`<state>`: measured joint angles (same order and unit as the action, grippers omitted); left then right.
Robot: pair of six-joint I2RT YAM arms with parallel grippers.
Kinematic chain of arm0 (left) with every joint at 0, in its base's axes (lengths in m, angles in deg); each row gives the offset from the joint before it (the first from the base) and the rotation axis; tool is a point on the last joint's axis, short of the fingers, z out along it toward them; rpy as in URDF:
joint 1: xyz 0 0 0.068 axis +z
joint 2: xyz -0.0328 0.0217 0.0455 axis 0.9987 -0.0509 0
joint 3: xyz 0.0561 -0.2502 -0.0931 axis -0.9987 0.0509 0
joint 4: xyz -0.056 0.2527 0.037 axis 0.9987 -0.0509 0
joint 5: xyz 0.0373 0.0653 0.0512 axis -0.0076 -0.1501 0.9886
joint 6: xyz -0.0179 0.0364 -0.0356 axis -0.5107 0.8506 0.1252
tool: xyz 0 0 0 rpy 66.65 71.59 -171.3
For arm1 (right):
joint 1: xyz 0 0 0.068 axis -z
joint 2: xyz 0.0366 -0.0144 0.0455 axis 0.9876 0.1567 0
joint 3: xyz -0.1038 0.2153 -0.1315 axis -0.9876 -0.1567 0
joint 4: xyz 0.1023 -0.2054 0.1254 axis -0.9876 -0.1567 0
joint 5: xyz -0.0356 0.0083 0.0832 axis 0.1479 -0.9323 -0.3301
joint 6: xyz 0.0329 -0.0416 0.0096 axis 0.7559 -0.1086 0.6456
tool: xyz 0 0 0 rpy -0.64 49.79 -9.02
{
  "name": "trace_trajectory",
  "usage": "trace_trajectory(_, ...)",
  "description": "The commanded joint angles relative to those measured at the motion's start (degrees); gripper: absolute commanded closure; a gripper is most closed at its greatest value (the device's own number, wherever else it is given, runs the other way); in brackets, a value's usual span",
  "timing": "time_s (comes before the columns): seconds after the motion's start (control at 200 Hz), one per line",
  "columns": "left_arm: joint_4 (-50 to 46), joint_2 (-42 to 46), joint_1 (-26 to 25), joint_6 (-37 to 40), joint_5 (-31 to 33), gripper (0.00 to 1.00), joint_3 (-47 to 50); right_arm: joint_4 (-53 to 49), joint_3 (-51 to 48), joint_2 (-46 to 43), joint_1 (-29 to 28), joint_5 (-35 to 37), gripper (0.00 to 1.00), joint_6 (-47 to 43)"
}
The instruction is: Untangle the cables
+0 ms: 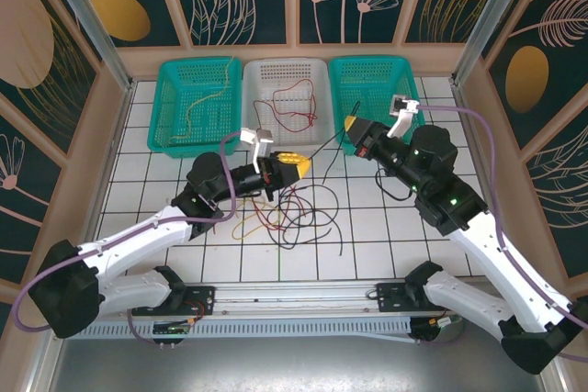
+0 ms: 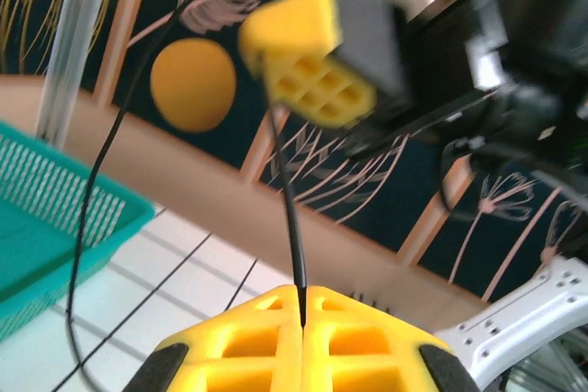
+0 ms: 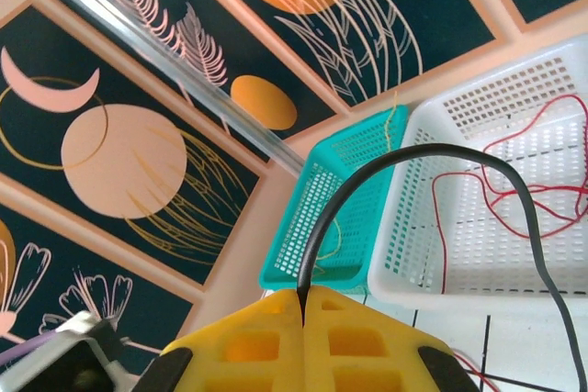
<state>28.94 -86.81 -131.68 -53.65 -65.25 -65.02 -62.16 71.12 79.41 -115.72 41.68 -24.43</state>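
You have two grippers at work and three baskets along the far edge of the table (image 1: 138,192): a left teal basket (image 1: 158,121), a white basket (image 1: 249,103) and a right teal basket (image 1: 406,68). One yellow cable (image 1: 208,103) lies in the left teal basket and one red cable (image 1: 294,104) in the white one. The rest sit in a tangle (image 1: 294,213) of black, red and yellow strands on the tiles between the arms, too knotted for you to count. From above, your left gripper (image 1: 296,164) and right gripper (image 1: 352,126) each have a black cable (image 1: 328,146) between them. Its stretched length runs diagonally from near-left to far-right. How tightly they grip is hard to judge there. Your wrist cameras settle it. The left gripper (image 2: 303,305) has its yellow fingers pressed together on the black cable (image 2: 289,218), which rises straight to the right gripper (image 2: 312,61). The right gripper (image 3: 301,298) is likewise closed on the cable (image 3: 432,151), which arcs up, over and down to the right.
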Motion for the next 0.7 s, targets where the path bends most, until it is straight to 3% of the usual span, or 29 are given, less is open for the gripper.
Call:
trace_trajectory(0.0,12.0,2.2,-0.2,-6.2,-4.3,1.0,0.8,1.2,-0.2,0.1,2.8,0.2,1.0,3.2)
trace_trajectory(0.155,12.5,3.9,-0.3,-6.2,-2.1,1.0,1.7,2.0,0.3,2.3,3.1,-2.5,1.0,4.1)
trace_trajectory(0.285,5.7,3.4,-0.3,-4.0,3.0,1.0,1.7,3.8,1.6,3.2,3.0,-4.7,1.0,3.8)
trace_trajectory(0.31,4.6,3.2,-0.3,-4.2,4.0,0.88,1.8,3.9,2.2,3.4,3.1,-5.1,1.0,3.5)
trace_trajectory(0.36,2.9,2.9,-0.3,-5.2,6.3,0.56,2.0,3.9,3.6,3.9,3.1,-6.1,1.0,2.6)
trace_trajectory(0.405,1.1,2.9,-0.3,-6.2,8.9,0.4,1.9,3.4,4.9,4.4,3.1,-7.0,1.0,1.7)
trace_trajectory(0.486,-5.0,3.5,-0.3,-6.2,13.8,0.29,0.4,1.9,7.5,5.5,3.1,-8.2,1.0,-0.4)
trace_trajectory(0.596,-18.0,5.0,-0.1,-7.1,26.2,0.17,-3.6,-0.7,10.1,6.8,3.1,-9.4,1.0,-2.7)
trace_trajectory(0.696,-22.7,5.8,0.7,-7.6,28.0,0.14,-5.7,-2.0,12.1,7.8,3.1,-11.7,1.0,-4.8)
